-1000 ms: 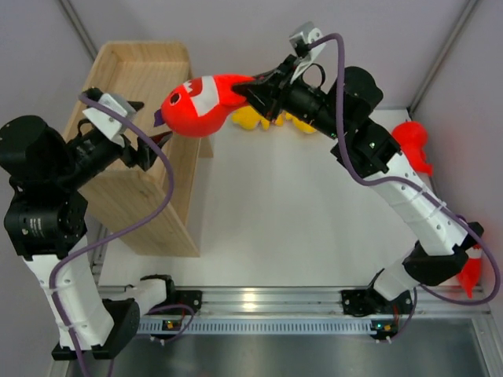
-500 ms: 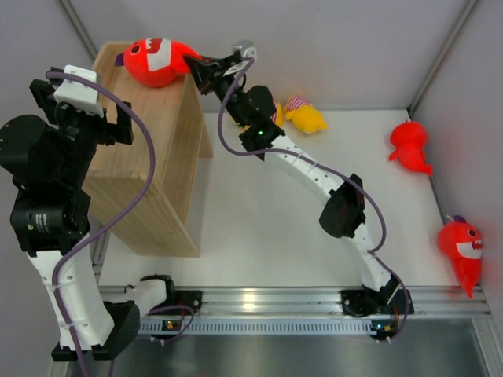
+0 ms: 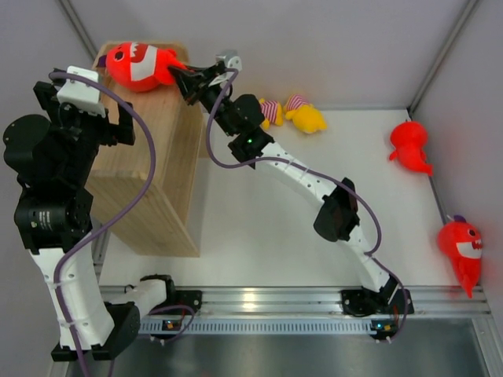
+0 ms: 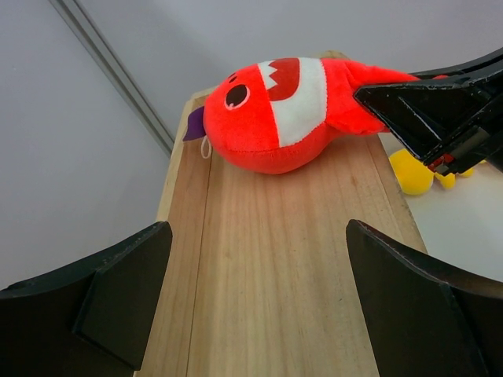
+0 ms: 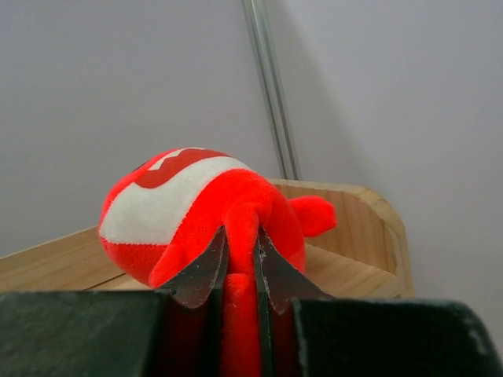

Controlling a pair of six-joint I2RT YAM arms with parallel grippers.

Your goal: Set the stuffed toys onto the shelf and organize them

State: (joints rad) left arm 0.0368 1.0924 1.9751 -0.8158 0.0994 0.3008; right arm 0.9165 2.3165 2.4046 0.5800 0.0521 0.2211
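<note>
My right gripper is shut on the tail of a red plush shark, which lies over the far end of the wooden shelf's tray top. The shark shows in the left wrist view and the right wrist view. My left gripper is open and empty above the near part of the shelf top. Two more red sharks lie on the table at the right and far right. Two yellow striped toys lie at the back.
The shelf stands at the left of the white table. Grey walls close in the back and right. A metal rail runs along the near edge by the arm bases.
My right arm has carried the red shark from above the table leftward onto the far end of the shelf top. My left arm has moved left over the shelf.
</note>
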